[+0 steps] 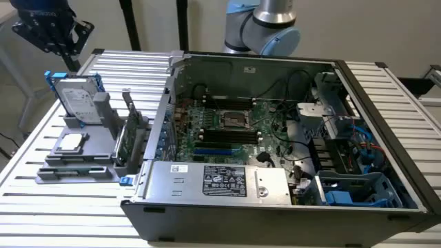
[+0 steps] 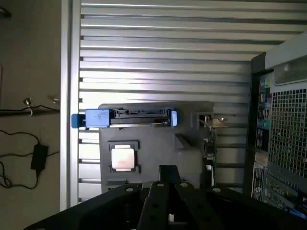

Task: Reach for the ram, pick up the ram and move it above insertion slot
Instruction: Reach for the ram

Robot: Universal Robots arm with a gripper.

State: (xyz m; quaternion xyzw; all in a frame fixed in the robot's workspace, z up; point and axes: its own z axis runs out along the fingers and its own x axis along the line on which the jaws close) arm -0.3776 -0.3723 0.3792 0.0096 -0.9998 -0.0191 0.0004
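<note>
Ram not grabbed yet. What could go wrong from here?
1. The ram lies low in the tray near the CPU and upright hard drive; the tool may clip them descending.
2. The upright expansion card and case wall stand between tray and motherboard; the carried ram could snag.

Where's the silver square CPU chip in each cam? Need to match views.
Exterior view: the silver square CPU chip lies flat on the grey parts holder, at the exterior view's left, outside the computer case.
Wrist view: the chip sits in a square recess of that holder.
Shared landmark: the upright hard drive in a blue caddy, next to the chip.
</note>
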